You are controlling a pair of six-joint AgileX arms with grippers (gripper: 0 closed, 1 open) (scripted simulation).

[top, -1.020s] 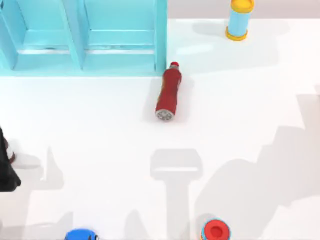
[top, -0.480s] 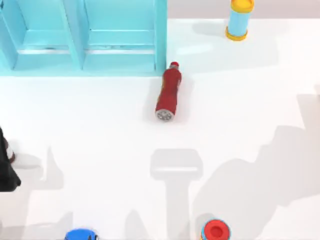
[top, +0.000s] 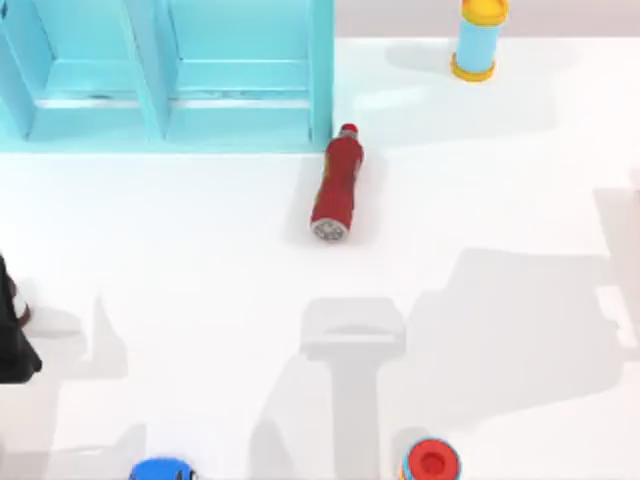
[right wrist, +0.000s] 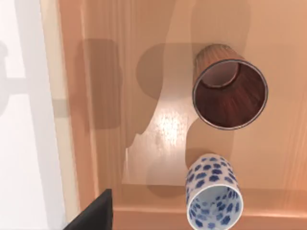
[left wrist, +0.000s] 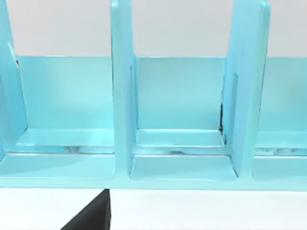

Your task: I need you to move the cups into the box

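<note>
Both cups stand upright, side by side, on the floor of a pale wooden box as the right wrist view shows it: the dark reddish-brown tapered tumbler with its dark inside, and near it, apart from it, the small white cup with a blue porcelain-style pattern close to one wall. Judging by that, the carrying looks finished, and what remains is a clean retreat. The right arm would do best to rise straight up before it swings away, so that nothing clips a rim or tips a cup against its neighbour.

Of the right claw I can see just a dark corner at the picture's edge, so I cannot tell whether its fingers are apart or together, nor that it touches anything.

The left arm sits parked at the table's left edge, facing the light-blue partitioned rack; its fingers cannot be judged either.
</note>
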